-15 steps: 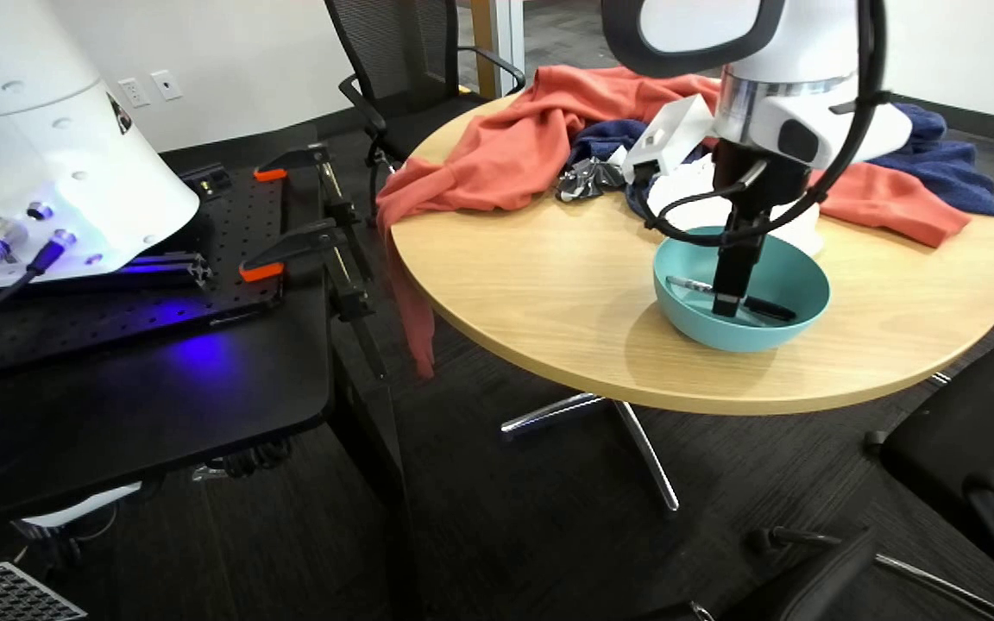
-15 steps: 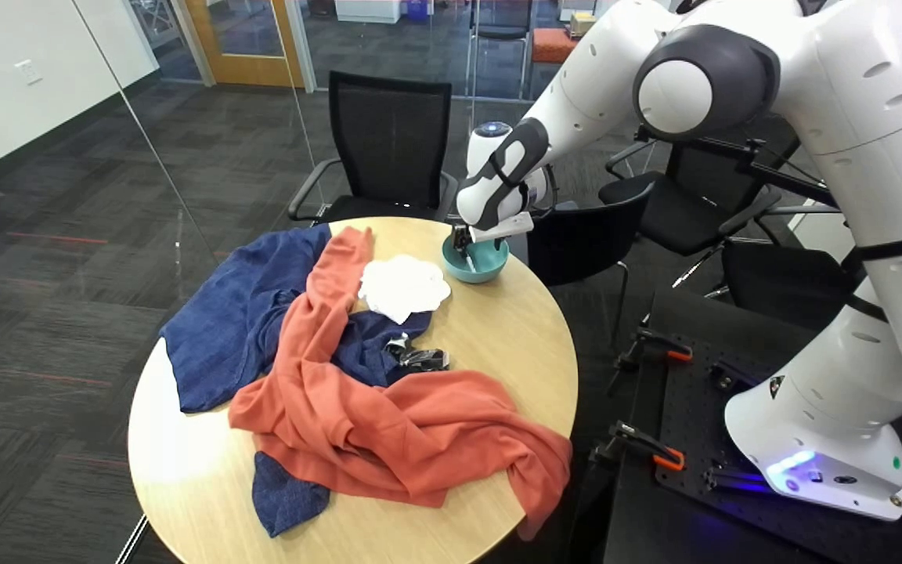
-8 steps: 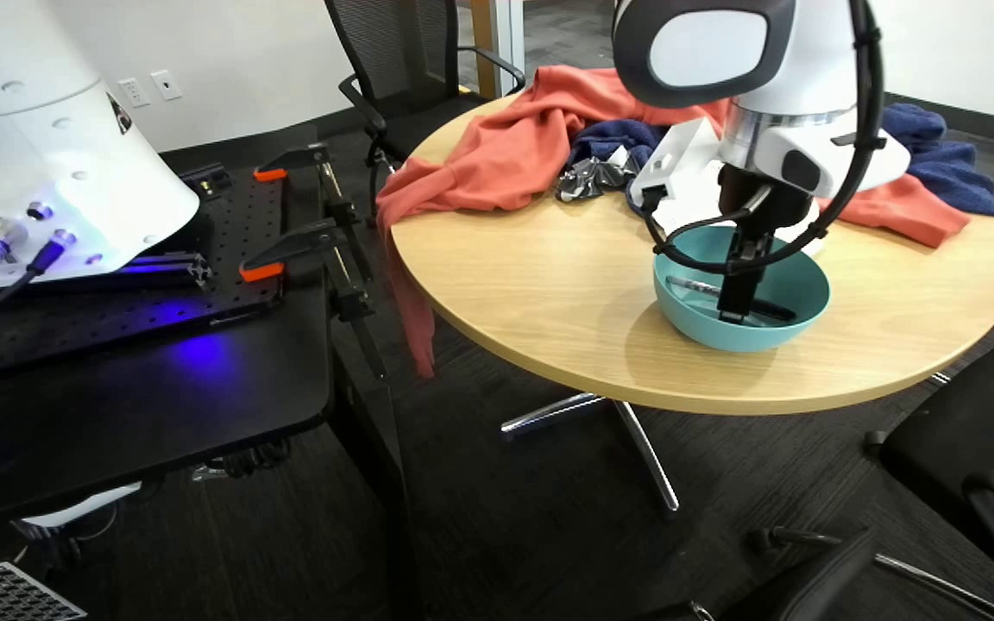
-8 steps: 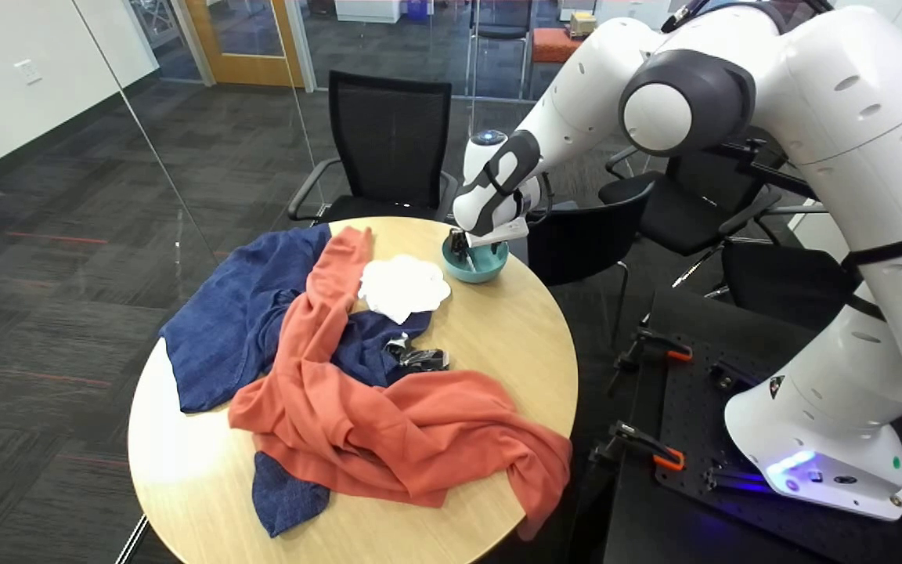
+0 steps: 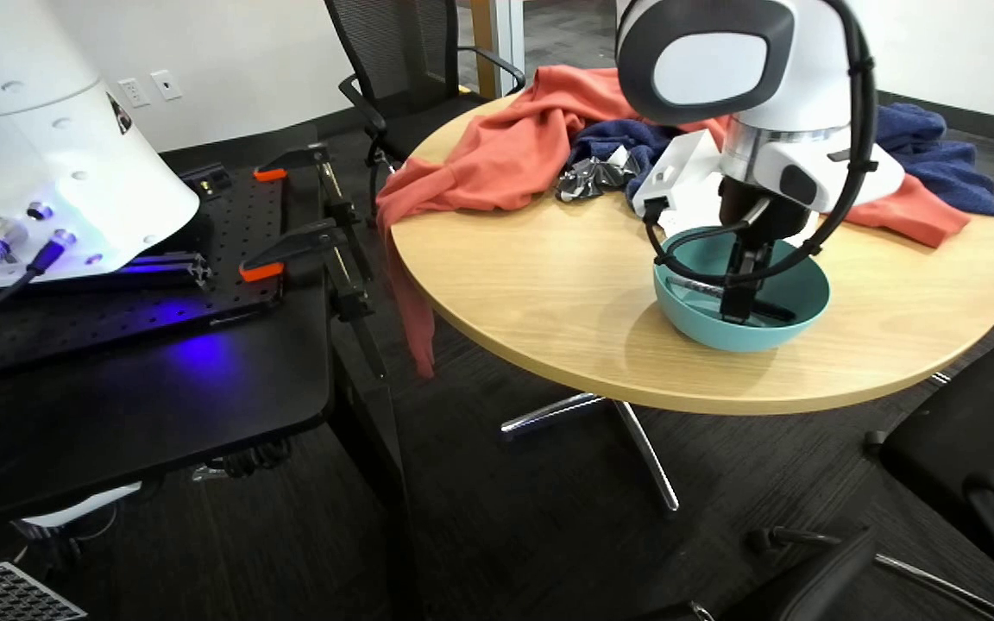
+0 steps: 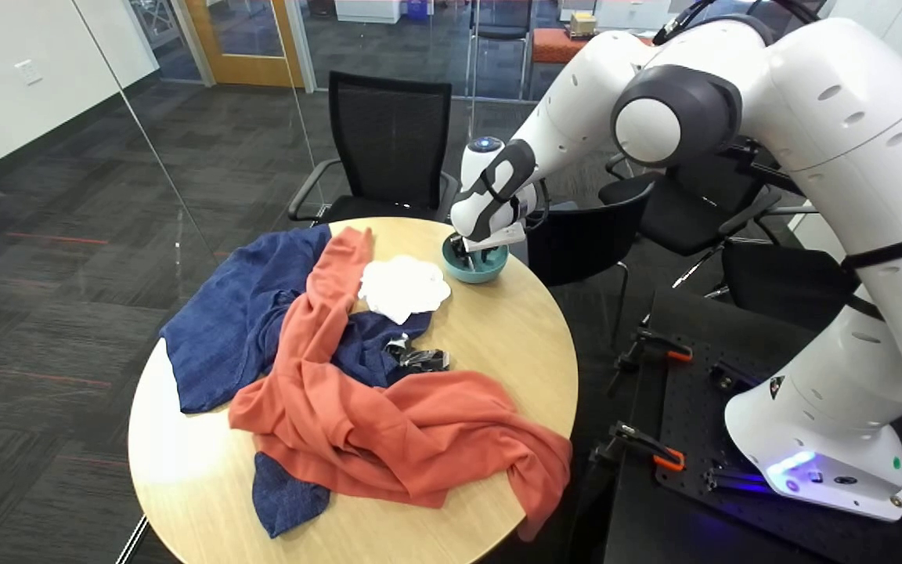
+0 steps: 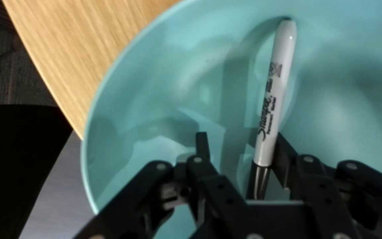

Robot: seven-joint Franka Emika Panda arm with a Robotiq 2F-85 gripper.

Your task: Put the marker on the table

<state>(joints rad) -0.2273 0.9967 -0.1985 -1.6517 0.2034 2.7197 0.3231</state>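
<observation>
Table (image 5: 531, 285): round, pale wood top on bright metal legs (image 5: 648, 457), dark carpet (image 5: 523, 526) underneath.
Clutter on top: orange-red cloth (image 6: 404, 431) lying across navy cloth (image 6: 224, 329), one end drooping over the edge; white cloth (image 6: 404, 286) and some crumpled black wrapping (image 6: 426, 360) near them.
Room: black chairs (image 6: 391, 141) around the table, a wooden door (image 6: 255, 70) back there; near the table a black desk (image 5: 160, 414) carries the base (image 6: 811, 446) of the white arm (image 6: 596, 102).
Bowl (image 5: 721, 337): teal, standing on bare wood close to the table's edge.
Marker (image 7: 274, 93): lying inside the bowl, white for most of its length, with a dark end.
Pincer (image 7: 240, 149): pointed down into the bowl; its fingers (image 7: 202, 146) stand apart, the gap plainly wider than the marker.
Between the fingers: the marker, dark end among them, closer to the finger on the right of the wrist view; whether those two touch, I can't tell from here.
</observation>
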